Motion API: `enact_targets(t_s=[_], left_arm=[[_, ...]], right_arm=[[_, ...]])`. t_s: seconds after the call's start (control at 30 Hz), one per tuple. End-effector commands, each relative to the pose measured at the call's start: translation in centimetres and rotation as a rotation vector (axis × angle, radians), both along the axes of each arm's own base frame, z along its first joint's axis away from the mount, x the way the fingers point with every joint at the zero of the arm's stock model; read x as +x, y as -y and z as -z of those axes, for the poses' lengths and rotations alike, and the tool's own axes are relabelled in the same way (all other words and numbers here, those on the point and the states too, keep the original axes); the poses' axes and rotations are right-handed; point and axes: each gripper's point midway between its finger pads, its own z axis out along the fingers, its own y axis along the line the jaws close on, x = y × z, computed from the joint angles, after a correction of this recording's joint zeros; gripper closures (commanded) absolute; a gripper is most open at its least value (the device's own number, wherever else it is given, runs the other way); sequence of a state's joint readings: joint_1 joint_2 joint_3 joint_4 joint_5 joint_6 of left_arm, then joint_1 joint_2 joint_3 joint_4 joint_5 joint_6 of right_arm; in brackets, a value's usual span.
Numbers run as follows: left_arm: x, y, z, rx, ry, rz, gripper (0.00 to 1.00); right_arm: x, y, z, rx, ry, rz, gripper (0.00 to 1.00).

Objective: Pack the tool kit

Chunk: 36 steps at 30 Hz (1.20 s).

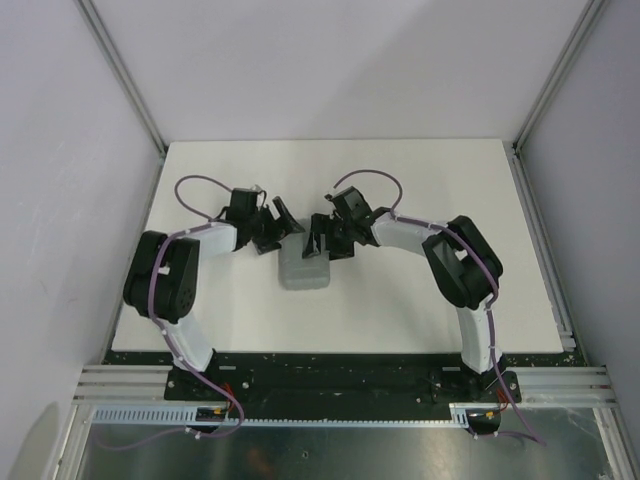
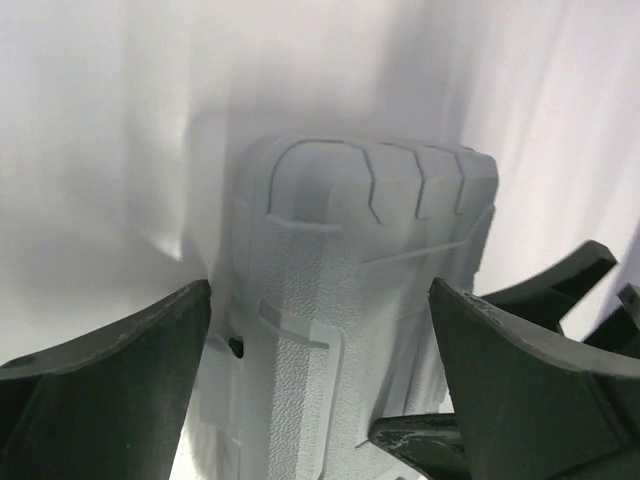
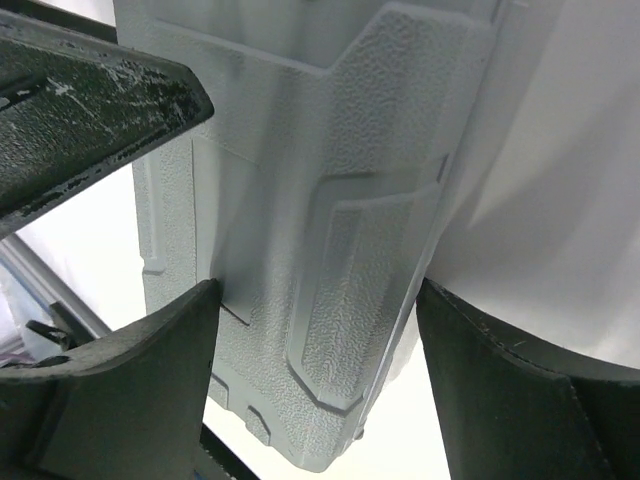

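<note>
Two things crowd shut case [image 1: 305, 268]: left claw [image 2: 320, 285], right claw [image 3: 318, 285].

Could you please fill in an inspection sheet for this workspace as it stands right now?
Surface: white table, flat, carrying the case.
Job's things: grey case lies closed near the centre; no loose tools seen.
Clutter: nothing seen.
Grippers: left gripper is open at the case's far left, right gripper is closed on the case's right side.
Cables: purple cables loop along both arms, clear of the case.
Surroundings: white walls, aluminium frame posts, metal rail at the near edge.
</note>
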<state>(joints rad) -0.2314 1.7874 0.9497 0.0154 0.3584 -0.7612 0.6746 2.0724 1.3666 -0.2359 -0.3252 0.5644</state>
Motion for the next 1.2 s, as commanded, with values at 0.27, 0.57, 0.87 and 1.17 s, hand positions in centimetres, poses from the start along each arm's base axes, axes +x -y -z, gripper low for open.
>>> enact_targets(t_s=[0.27, 0.57, 0.87, 1.17], left_arm=[[-0.1, -5.8, -3.8, 0.261, 0.086, -0.110, 0.01], [-5.0, -2.5, -2.5, 0.029, 0.016, -0.024, 0.04], [-5.0, -1.7, -2.1, -0.048, 0.058, -0.025, 0.21], [-5.5, -1.5, -0.8, -0.066, 0.016, -0.028, 0.31]], right_arm=[[-11.5, 10.3, 11.8, -0.500, -0.398, -0.043, 0.28], [-11.4, 9.9, 11.9, -0.479, -0.408, -0.034, 0.29], [-11.5, 9.8, 12.1, -0.477, -0.414, -0.034, 0.31], [-11.6, 9.7, 12.2, -0.472, -0.420, -0.035, 0.32]])
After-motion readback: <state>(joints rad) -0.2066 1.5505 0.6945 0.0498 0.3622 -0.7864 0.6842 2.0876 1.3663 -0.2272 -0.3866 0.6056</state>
